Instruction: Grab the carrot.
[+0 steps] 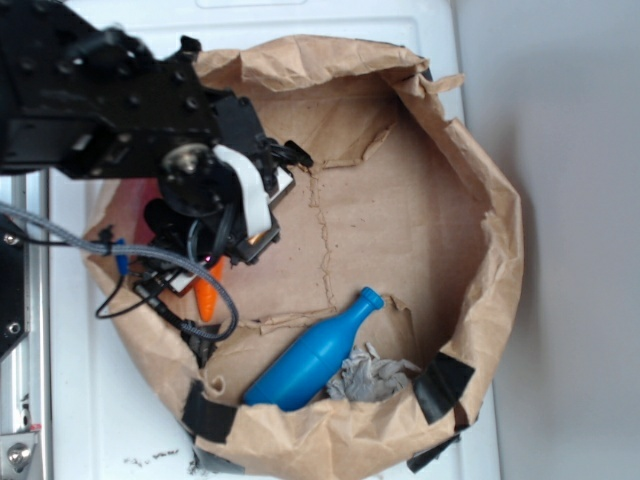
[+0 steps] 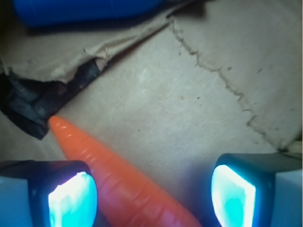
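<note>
Orange carrot (image 2: pixel 118 182) lies diagonally, tip pointing away from open hand (image 2: pixel 151 196)

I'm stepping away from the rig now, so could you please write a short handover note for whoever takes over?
Gripper: open, low over the paper liner, holding nothing.
Carrot: lies on the liner between the fingers, close to the left-hand pad in the wrist view, tip pointing away toward the torn black tape.
Blue bottle: apart, by the grey rag.
Done: gripper straddles the carrot.
Left: close, then lift.
</note>
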Available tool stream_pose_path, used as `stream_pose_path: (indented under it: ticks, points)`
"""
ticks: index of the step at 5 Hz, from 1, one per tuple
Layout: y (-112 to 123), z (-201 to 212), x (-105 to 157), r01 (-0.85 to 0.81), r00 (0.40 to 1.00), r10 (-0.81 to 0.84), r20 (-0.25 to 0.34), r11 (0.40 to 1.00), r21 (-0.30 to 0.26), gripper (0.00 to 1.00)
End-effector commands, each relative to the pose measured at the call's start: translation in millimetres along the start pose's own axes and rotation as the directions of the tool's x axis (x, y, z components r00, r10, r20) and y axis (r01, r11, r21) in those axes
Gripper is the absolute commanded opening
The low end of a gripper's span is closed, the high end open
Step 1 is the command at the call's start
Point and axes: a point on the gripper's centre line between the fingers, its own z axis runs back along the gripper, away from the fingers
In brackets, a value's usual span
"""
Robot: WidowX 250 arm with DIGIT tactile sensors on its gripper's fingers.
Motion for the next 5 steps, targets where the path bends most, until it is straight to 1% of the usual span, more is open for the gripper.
stream_pose_path:
  ticks: [1, 2, 3, 4, 5]
  points:
    - [9, -14, 12, 0.022, 1.0, -0.023, 0.01, 0.995, 0.1, 1.0]
    - [-9, -5, 13, -0.013, 0.999, 0.008, 0.05, 0.994, 0.111, 0.0]
    - [-19, 8, 16, -0.034, 0.996, 0.026, 0.082, 0.994, 0.099, 0.0]
    - [-22, 34, 24, -0.108, 0.985, 0.097, 0.143, 0.992, 0.07, 0.0]
    - [-12, 49, 36, -0.197, 0.968, 0.188, 0.169, 0.98, 0.039, 0.0]
